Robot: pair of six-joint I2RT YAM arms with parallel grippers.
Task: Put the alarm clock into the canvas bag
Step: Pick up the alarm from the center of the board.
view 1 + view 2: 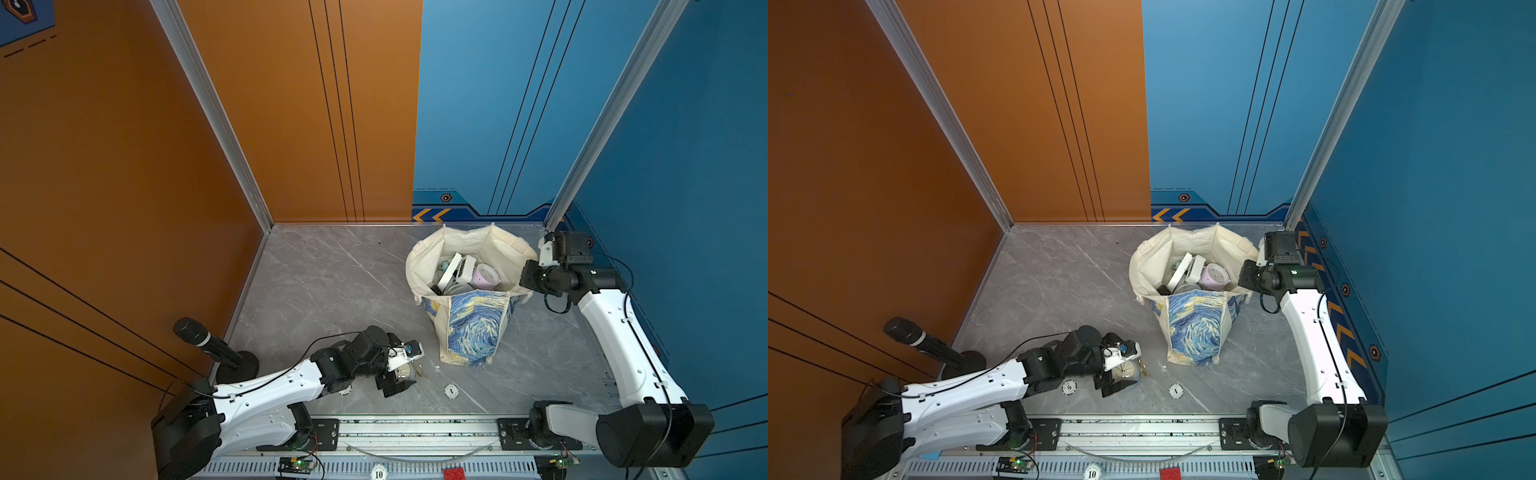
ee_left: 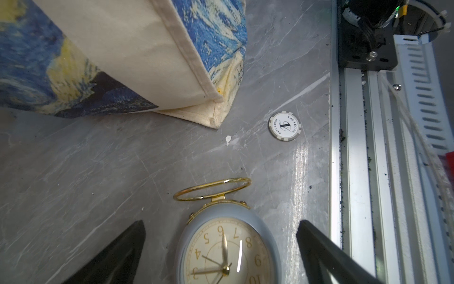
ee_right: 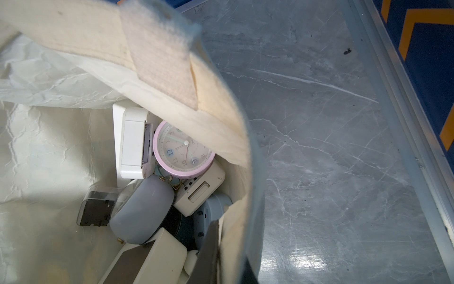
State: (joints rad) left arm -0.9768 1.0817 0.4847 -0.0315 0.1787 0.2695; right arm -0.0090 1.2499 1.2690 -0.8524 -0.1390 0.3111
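Observation:
The alarm clock has a grey-blue case, a cream dial and a gold ring handle. It lies on the grey table in both top views. My left gripper is open, with one black finger on each side of the clock and a gap to each. The canvas bag stands open at the back right, with a blue-and-yellow swirl print and a cream lining. My right gripper is shut on the bag's right rim.
Several clocks lie in the bag, among them a pink round one. A poker chip lies between the bag and the front rail. Another chip lies by the left arm. A microphone stands at the left wall.

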